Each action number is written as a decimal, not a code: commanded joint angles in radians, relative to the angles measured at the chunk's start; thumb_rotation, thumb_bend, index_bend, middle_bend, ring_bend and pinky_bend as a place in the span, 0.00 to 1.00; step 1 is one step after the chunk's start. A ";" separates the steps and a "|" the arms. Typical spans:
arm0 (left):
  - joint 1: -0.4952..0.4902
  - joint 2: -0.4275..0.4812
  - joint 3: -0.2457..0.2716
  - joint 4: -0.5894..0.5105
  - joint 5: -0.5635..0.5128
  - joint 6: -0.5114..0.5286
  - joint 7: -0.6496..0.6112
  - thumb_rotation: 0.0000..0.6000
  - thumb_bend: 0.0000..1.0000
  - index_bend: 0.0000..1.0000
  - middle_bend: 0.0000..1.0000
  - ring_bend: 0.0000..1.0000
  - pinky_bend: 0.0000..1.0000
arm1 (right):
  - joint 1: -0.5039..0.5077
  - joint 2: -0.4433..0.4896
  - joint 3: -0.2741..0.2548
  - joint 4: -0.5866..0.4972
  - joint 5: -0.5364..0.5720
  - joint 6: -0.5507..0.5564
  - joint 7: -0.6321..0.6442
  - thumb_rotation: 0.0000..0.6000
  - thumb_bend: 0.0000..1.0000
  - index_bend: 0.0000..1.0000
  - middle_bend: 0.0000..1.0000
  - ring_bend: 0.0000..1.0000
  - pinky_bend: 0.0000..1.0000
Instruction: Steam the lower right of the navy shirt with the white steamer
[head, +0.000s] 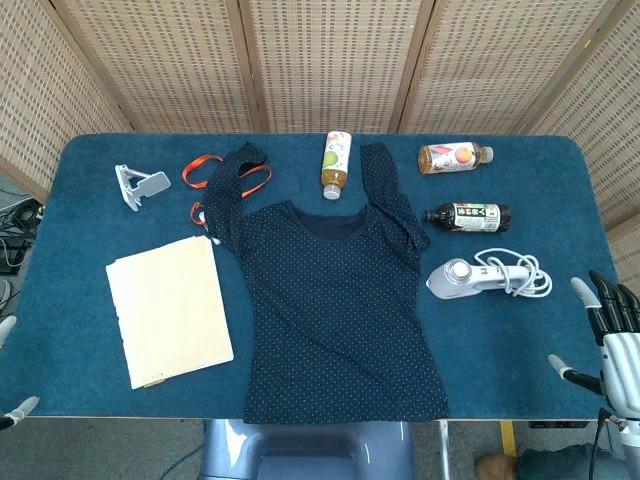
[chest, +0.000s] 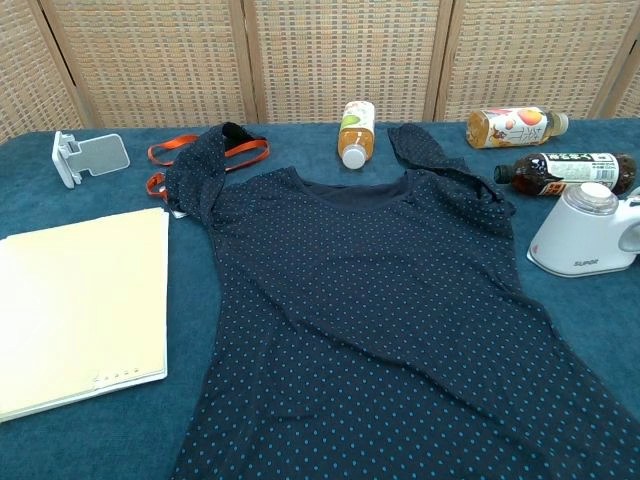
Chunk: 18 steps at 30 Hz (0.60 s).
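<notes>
A navy shirt with small light dots (head: 335, 300) (chest: 390, 330) lies flat in the middle of the blue table, hem toward me. The white steamer (head: 462, 277) (chest: 583, 236) lies on the cloth just right of the shirt, its white cord (head: 520, 272) coiled beside it. My right hand (head: 612, 335) hovers at the table's right front corner, fingers spread and holding nothing, well to the right of the steamer. Only the fingertips of my left hand (head: 12, 400) show at the left front edge, apart and empty. The chest view shows neither hand.
A cream folder (head: 168, 308) (chest: 75, 305) lies left of the shirt. Behind it sit a grey phone stand (head: 138, 186) and an orange lanyard (head: 215, 178). Three bottles lie at the back: one (head: 336, 164) above the collar, two (head: 455, 157) (head: 468, 216) right of it, near the steamer.
</notes>
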 joint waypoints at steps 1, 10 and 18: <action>0.000 -0.001 0.000 0.001 -0.001 -0.001 -0.001 1.00 0.00 0.00 0.00 0.00 0.00 | 0.001 -0.001 0.000 0.001 0.001 -0.001 -0.001 1.00 0.00 0.00 0.00 0.00 0.00; -0.006 -0.001 -0.004 -0.001 -0.010 -0.012 -0.003 1.00 0.00 0.00 0.00 0.00 0.00 | 0.013 -0.012 0.002 0.008 0.023 -0.033 -0.015 1.00 0.00 0.00 0.00 0.00 0.00; -0.029 -0.003 -0.022 -0.007 -0.052 -0.052 -0.008 1.00 0.00 0.00 0.00 0.00 0.00 | 0.140 -0.060 0.046 0.090 0.113 -0.236 -0.066 1.00 0.19 0.00 0.00 0.00 0.00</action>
